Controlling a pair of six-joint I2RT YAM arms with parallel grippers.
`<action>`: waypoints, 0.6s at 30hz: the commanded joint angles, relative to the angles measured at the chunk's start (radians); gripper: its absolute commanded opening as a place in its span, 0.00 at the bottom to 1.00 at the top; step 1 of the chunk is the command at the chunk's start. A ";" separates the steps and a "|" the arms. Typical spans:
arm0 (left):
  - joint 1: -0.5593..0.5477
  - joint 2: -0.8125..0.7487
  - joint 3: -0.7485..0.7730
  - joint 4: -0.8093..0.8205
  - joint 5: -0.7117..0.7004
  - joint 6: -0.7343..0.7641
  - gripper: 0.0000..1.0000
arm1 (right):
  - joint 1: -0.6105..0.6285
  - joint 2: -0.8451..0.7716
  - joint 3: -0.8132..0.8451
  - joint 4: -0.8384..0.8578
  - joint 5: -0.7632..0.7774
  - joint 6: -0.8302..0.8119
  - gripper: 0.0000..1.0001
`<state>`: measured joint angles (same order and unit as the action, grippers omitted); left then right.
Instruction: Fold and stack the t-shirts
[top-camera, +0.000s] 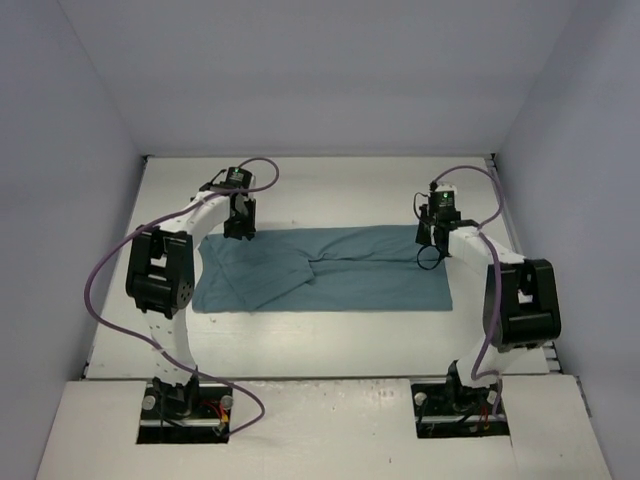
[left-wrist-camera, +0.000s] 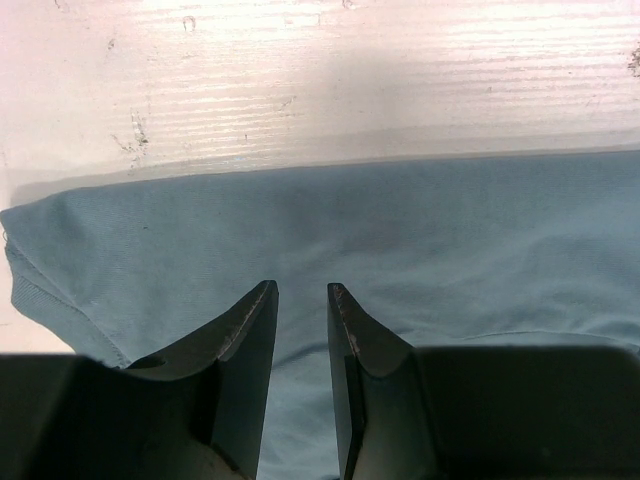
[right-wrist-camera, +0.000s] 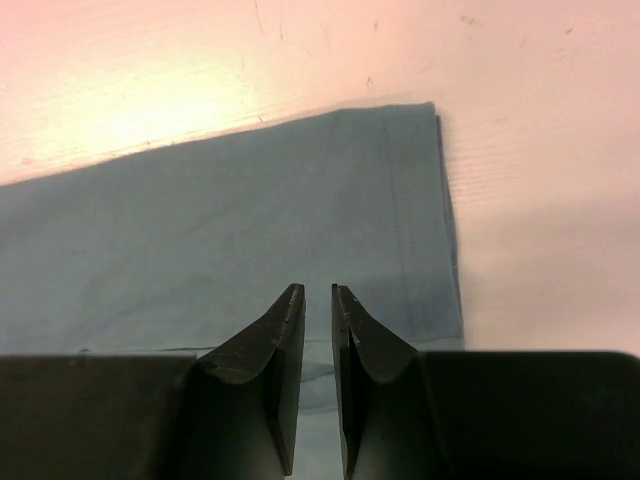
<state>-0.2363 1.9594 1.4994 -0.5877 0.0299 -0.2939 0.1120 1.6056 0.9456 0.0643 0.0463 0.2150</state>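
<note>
The teal t-shirt (top-camera: 340, 275) lies flat on the white table as a long band folded lengthwise, with a sleeve flap showing left of its middle. My left gripper (top-camera: 238, 232) sits low over the shirt's far left part. In the left wrist view its jaws (left-wrist-camera: 300, 288) stand a narrow gap apart, with only flat cloth (left-wrist-camera: 450, 250) showing through the gap. My right gripper (top-camera: 430, 240) is over the far right corner. Its jaws (right-wrist-camera: 317, 288) are also slightly apart above the hemmed end of the shirt (right-wrist-camera: 200, 230), gripping nothing.
The white table (top-camera: 330, 190) runs on bare behind the shirt to the back wall and in front of it toward the arm bases. Pale walls close in the left, right and back sides. Purple cables loop off both arms.
</note>
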 joint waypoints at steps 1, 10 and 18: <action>0.009 -0.036 0.019 0.009 0.005 -0.003 0.24 | -0.005 0.071 0.048 0.000 0.023 -0.001 0.14; 0.009 -0.047 0.019 0.006 -0.003 0.003 0.24 | -0.030 0.004 -0.050 0.001 0.026 0.009 0.12; 0.025 -0.042 0.006 0.007 -0.001 0.003 0.24 | -0.086 -0.068 -0.127 -0.041 -0.001 0.024 0.12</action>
<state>-0.2298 1.9596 1.4987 -0.5869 0.0299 -0.2947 0.0562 1.5885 0.8277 0.0343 0.0452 0.2192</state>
